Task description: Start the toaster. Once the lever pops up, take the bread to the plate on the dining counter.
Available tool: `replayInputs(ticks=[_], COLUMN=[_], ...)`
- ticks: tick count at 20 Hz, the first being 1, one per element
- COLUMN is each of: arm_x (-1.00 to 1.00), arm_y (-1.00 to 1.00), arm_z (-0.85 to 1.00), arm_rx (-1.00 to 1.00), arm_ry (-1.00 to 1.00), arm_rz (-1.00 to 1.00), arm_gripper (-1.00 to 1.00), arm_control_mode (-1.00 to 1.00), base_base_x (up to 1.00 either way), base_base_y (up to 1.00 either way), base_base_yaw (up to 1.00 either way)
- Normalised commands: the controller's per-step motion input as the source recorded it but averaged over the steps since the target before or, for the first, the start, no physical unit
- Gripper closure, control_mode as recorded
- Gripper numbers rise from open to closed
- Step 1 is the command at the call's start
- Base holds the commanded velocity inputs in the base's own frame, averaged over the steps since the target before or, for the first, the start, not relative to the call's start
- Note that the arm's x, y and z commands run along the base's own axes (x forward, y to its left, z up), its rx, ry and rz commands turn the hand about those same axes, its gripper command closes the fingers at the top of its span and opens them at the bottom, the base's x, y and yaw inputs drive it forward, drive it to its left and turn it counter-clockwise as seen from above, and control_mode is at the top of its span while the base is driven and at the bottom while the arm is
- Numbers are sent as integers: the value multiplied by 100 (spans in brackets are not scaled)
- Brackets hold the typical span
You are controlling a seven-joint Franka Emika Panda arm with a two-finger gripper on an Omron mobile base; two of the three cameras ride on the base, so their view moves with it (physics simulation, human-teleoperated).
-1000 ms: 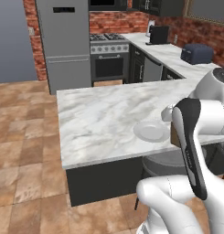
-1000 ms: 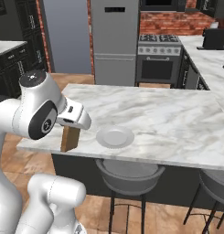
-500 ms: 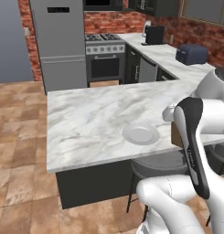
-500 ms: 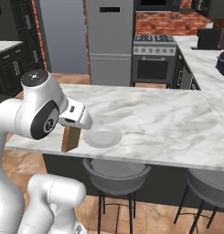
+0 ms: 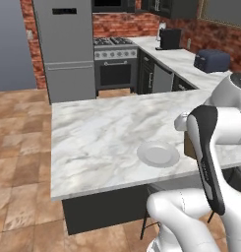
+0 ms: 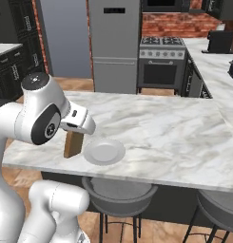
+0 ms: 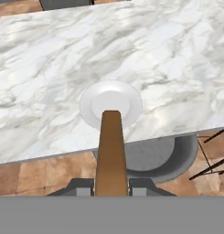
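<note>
In the hand view, the two-finger gripper (image 7: 111, 185) is closed tight on a flat golden-brown slice of bread (image 7: 110, 155). The slice stands on edge between the two dark fingertips (image 7: 82, 185) and stretches up the middle of the picture. Its far end overlaps a round flat white plate (image 7: 127, 101). The plate lies on a white-and-grey marbled dining counter (image 7: 54, 59), close to the counter's near edge. Below that edge, a round grey stool seat (image 7: 163, 160) and brown floor tiles show.

In the left base view, the white arm rises at the lower right. The plate (image 5: 158, 154) sits near the near edge of the dining counter (image 5: 97, 138), towards its right end. The bread (image 5: 189, 146) shows as a small brown sliver just right of the plate, mostly hidden by the arm. On the long counter along the right wall stands a boxy dark navy-grey toaster (image 5: 212, 60), well apart from the plate. Further along that counter is a black coffee machine (image 5: 169, 38). A steel oven range (image 5: 115, 66) and a tall grey refrigerator (image 5: 64, 47) stand against the red brick back wall.

In the right base view, the arm rises at the lower left. The bread (image 6: 73, 144) hangs upright under the hand, just left of the plate (image 6: 104, 152), over the counter's near edge (image 6: 151, 178). Whether the slice touches the counter cannot be told. Two grey stools (image 6: 119, 191) stand below the overhang.
</note>
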Motion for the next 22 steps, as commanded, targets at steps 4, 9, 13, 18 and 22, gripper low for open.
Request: replayInputs(ticks=[4, 9, 13, 18, 22], arm_x=[0, 0, 0, 17, 53], arm_y=[0, 0, 0, -9, -40], arm_z=[0, 0, 0, -5, -35], arm_rx=[0, 0, 0, 2, 16], arm_ry=[0, 0, 0, 0, -5], arm_rz=[0, 0, 0, 2, 20], arm_gripper=[100, 100, 100, 100, 100], arm_control_mode=[100, 100, 100, -100, -100], base_base_x=[50, 42, 34, 16, 0], base_base_y=[-4, -6, -8, -2, 0], base_base_yaw=[0, 0, 0, 0, 0])
